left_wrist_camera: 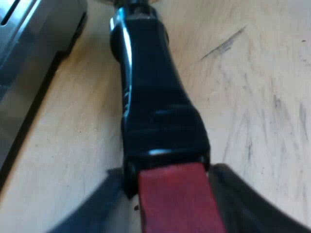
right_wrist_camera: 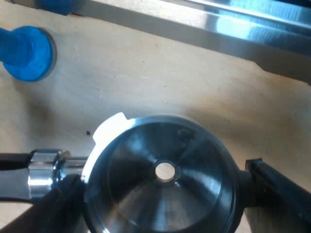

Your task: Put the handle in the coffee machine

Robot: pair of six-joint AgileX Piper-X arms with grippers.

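The holder (left_wrist_camera: pixel 156 131) lay over the counter (left_wrist_camera: pixel 262 97) by the machine (left_wrist_camera: pixel 29 58), its red end (left_wrist_camera: pixel 177 206) squeezed in the left pincer (left_wrist_camera: pixel 170 177) and its long handle (left_wrist_camera: pixel 146 73) pointing to 12 o'clock from it, while the right pincer (right_wrist_camera: pixel 163 174) sat around its cup (right_wrist_camera: pixel 194 204), grip unclear.

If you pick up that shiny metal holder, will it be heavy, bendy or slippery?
Probably stiff and rather heavy: the holder looks like thick solid metal. Its glossy handle may be slippery. With the round metal cup at one end, it could tip toward that end if lifted by the red end.
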